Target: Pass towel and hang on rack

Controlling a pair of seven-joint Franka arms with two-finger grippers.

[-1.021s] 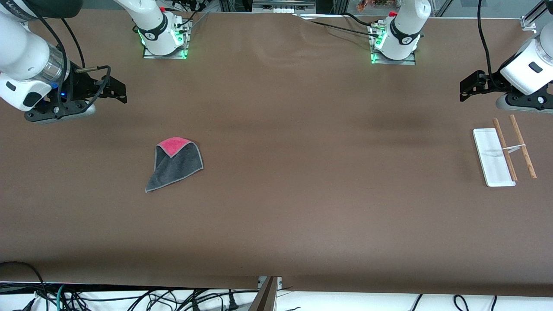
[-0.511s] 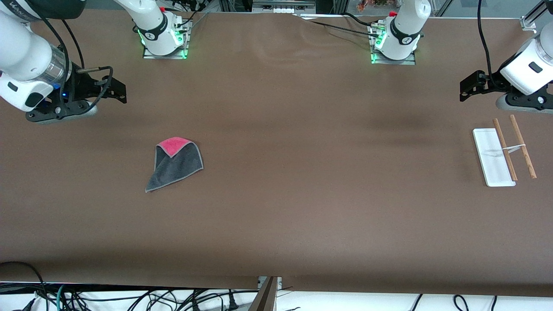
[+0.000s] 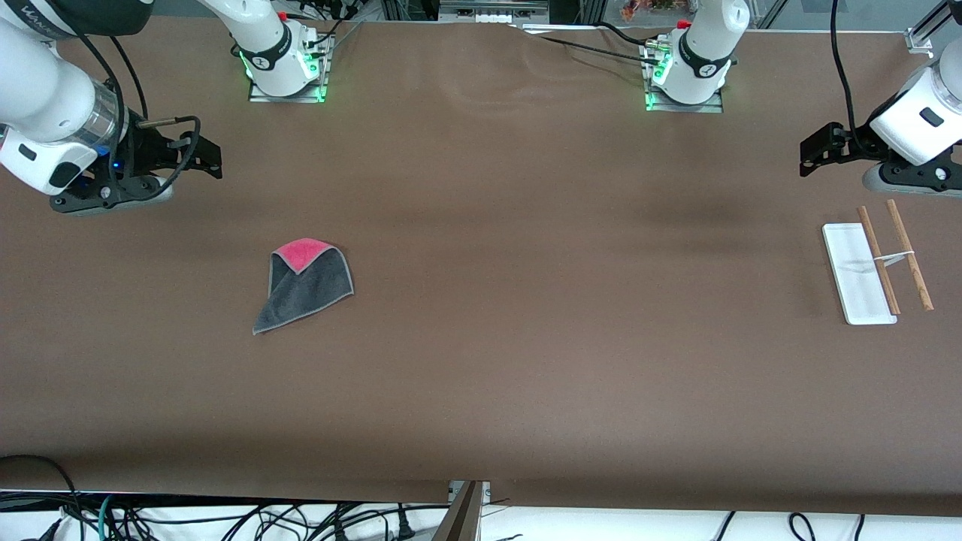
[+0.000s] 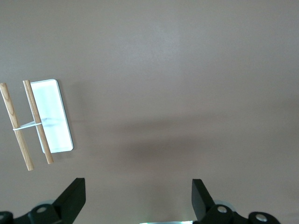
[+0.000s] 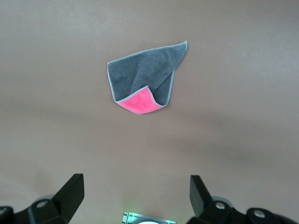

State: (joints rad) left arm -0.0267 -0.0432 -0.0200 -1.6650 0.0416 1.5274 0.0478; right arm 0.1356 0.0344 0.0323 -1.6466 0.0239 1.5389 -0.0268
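Observation:
The towel (image 3: pixel 304 287) lies flat on the brown table toward the right arm's end, dark grey with one corner folded over to show pink; it also shows in the right wrist view (image 5: pixel 145 81). The rack (image 3: pixel 875 261) lies toward the left arm's end, with a white base and two brown rods; it also shows in the left wrist view (image 4: pixel 39 122). My right gripper (image 3: pixel 207 158) is open and empty, up in the air at its end of the table, apart from the towel. My left gripper (image 3: pixel 815 154) is open and empty, up in the air near the rack.
The two arm bases (image 3: pixel 285 64) (image 3: pixel 688 71) stand along the table's edge farthest from the front camera. Cables (image 3: pixel 225 518) hang below the table's near edge.
My right gripper has stayed in about the same place. The left arm, towel and rack have not moved.

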